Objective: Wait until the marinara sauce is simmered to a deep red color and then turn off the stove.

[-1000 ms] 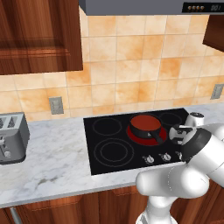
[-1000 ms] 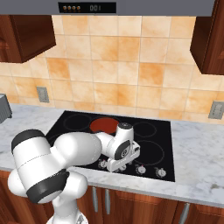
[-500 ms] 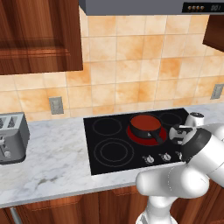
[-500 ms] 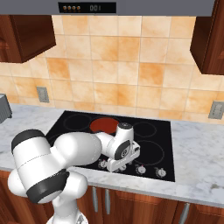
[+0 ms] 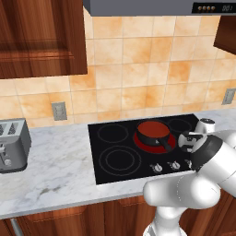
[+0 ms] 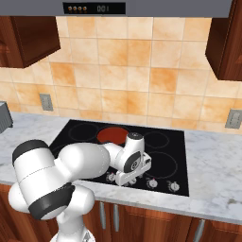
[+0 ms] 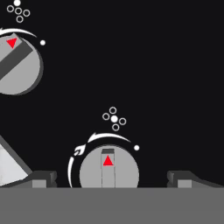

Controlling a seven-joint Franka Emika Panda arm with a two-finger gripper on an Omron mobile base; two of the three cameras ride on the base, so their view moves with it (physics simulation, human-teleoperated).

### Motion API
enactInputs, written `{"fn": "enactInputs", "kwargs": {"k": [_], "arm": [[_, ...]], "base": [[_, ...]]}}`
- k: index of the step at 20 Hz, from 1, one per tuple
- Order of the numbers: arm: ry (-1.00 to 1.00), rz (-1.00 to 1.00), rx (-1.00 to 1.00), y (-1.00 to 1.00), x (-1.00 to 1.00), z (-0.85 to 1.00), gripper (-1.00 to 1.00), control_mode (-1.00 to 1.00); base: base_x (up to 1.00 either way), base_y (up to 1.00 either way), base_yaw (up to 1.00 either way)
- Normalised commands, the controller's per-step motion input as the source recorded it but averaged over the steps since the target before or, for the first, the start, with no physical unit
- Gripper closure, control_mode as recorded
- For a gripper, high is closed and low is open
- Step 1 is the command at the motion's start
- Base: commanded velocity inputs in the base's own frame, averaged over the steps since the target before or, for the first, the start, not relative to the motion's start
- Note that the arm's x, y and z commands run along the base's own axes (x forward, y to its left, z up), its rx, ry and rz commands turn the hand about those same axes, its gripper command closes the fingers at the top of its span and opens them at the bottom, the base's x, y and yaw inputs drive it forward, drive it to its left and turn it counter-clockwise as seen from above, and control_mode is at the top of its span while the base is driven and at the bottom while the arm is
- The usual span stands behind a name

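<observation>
The marinara sauce is a deep red disc in a small dark long-handled pan on the centre burner, which glows red around it. The right base view shows the sauce behind my hand. The stove is a glossy black cooktop with small silver knobs along its front edge. My gripper points down at that knob row. In the hand view my gripper is open, with one silver knob centred between its fingertips and untouched. A second knob sits at upper left.
A grey toaster stands on the marble counter left of the stove. A range hood hangs above, with wooden cabinets on both sides. More knobs lie right of my hand.
</observation>
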Motion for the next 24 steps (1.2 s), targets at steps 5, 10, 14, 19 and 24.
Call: {"fn": "enactInputs", "kwargs": {"k": [5, 10, 14, 19, 24], "arm": [[0.00, 0.00, 0.00, 0.00, 0.00, 0.00, -1.00, -1.00], [0.00, 0.00, 0.00, 0.00, 0.00, 0.00, 1.00, -1.00], [0.00, 0.00, 0.00, 0.00, 0.00, 0.00, 1.00, -1.00], [-0.02, 0.00, 0.00, 0.00, -0.01, 0.00, 1.00, -1.00], [-0.02, -0.02, 0.00, 0.01, -0.04, 0.00, 1.00, -1.00]], "base": [[0.00, 0.00, 0.00], [0.00, 0.00, 0.00], [0.00, 0.00, 0.00], [0.00, 0.00, 0.00], [0.00, 0.00, 0.00]]}}
